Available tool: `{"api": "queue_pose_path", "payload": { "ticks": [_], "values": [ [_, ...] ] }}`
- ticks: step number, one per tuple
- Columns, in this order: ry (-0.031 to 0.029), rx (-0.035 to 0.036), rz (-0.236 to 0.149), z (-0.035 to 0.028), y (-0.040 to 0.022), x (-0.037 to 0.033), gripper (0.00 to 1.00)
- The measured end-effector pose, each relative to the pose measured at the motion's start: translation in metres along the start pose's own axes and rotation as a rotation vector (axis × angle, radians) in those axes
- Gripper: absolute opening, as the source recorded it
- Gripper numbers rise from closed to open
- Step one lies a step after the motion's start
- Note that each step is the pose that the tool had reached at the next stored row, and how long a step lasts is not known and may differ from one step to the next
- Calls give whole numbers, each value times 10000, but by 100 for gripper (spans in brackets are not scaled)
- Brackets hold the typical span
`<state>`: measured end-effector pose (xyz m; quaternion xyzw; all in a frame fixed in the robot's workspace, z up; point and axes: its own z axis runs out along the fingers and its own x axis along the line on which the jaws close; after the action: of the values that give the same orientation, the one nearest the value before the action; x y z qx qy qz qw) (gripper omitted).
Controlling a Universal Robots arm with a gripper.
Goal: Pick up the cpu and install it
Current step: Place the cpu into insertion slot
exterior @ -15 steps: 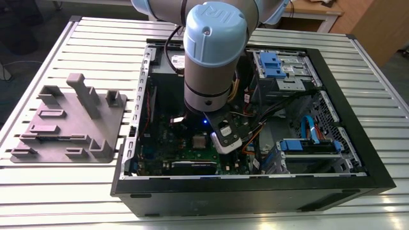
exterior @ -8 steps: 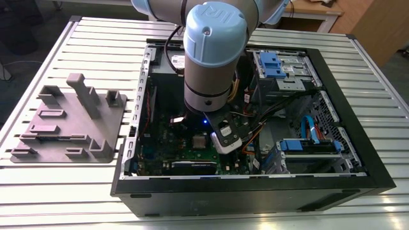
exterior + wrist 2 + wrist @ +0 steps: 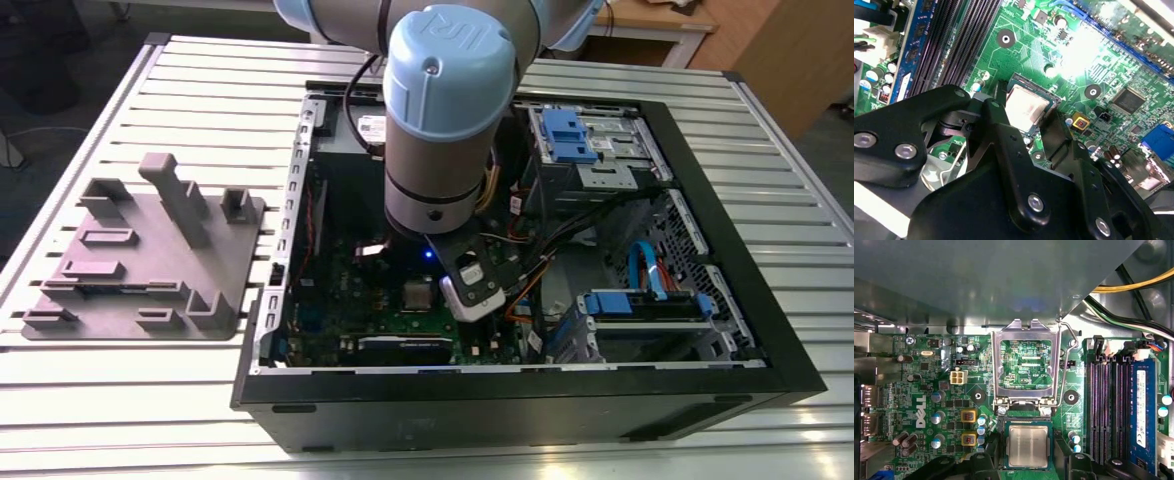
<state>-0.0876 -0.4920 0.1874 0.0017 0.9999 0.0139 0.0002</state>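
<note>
First wrist view: my black pincer (image 3: 1027, 441) stands released astride the square, brushed-silver cpu (image 3: 1028, 447), flat in its dark socket (image 3: 1028, 425) on the green motherboard (image 3: 929, 390).

Second wrist view: gripper (image 3: 1025, 114) linkage hides one edge of the cpu (image 3: 1029, 101). Exterior view: arm (image 3: 447, 110) hides the upper part of the motherboard (image 3: 350, 300).

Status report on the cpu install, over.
Pincer open, fingers either side of the socket. Cpu lying flat in the socket, metal top up. Load plate flipped up, not clamped over the chip.
</note>
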Motion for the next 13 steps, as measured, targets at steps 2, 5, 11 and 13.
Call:
{"api": "queue_pose_path", "payload": {
  "ticks": [2,5,11,13],
  "values": [
    [1,2,0,0,0,0,54],
    [-1,0,0,-3,1,0,54],
    [0,4,1,-6,0,2,54],
    [0,4,0,-6,0,2,54]
  ]
}}
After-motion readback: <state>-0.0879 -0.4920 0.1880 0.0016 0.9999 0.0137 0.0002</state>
